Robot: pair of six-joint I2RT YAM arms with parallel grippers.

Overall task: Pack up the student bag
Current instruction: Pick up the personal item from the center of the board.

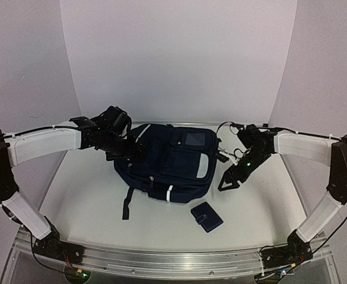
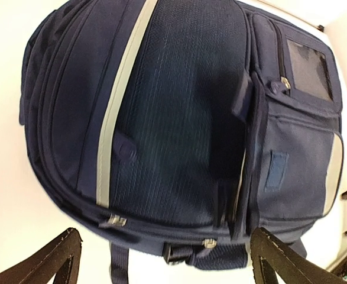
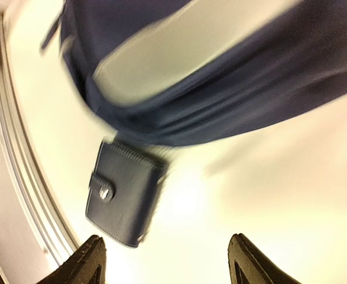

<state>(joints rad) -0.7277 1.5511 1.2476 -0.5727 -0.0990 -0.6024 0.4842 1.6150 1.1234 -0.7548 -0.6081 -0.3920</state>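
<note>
Student bag (image 1: 167, 160) lies flat at the middle of the worktop (image 1: 90, 195), a little toward the far edge, with one dark strap trailing toward the near edge. The left gripper (image 2: 164, 260) hovers over the bag's left end, its fingers spread wide with nothing between them. Just off the bag's near right corner, close to the near edge, a small navy wallet (image 1: 207, 216) lies outside the bag. The right gripper (image 1: 227, 178) hangs beside the bag's right side, also parted and empty.

With neither arm holding the bag, a push on the soft fabric could slide it across the worktop. The wallet lies flat, so fingers coming down on it may skid it toward the near edge rather than catch it.

No open compartment shows, and I cannot tell whether any zip is undone. The right wrist view is smeared with blur, and from above the left fingers merge into the dark fabric.
</note>
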